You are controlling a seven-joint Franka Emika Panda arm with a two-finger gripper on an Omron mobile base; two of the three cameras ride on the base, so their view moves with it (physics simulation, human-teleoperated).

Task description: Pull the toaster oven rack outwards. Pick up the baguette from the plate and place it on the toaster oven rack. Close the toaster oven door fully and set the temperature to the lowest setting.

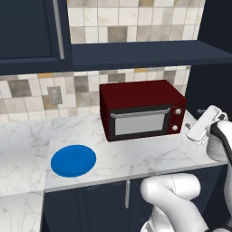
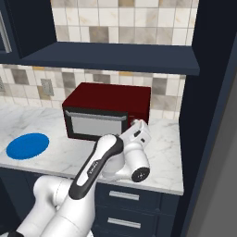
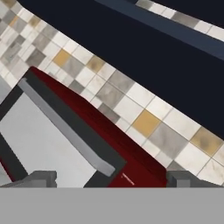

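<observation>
**Gripper wide open by oven's right side, nothing held**

The toaster oven (image 1: 142,108) is seen at the back of the marble tabletop (image 1: 136,156), w/ the toaster oven door (image 1: 139,122) shut. The plate (image 1: 73,160) lies bare to its left, nearer the front edge, well apart. The gripper (image 3: 111,177) is raised by the oven's upper right corner, spread wide, nothing gripped. Baguette & rack can't be made out.
</observation>
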